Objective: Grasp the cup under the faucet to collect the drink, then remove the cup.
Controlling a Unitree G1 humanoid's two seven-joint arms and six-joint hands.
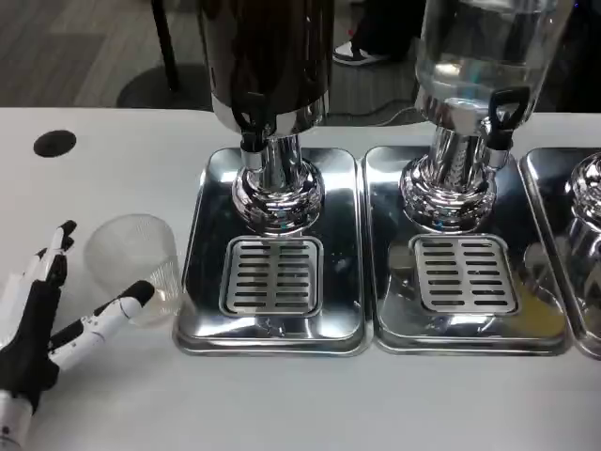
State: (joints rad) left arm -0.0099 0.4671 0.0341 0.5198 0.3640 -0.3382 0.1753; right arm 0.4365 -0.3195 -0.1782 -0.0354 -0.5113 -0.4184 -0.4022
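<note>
Head view. The left hand (42, 319) is cut off at the picture's lower left edge; its fingers (113, 308) are spread apart and hold nothing, one tip at the cup's base (contact cannot be confirmed). One clear plastic cup (136, 266) stands on the white table (282, 404), just left of the left drip tray (272, 249), not under the faucet (251, 122). Two dispensers are visible, tops cropped: the dark dispenser (268, 56) above that tray, the clear dispenser (484, 47) to its right. A third tray (573, 244) is cut off farther right.
</note>
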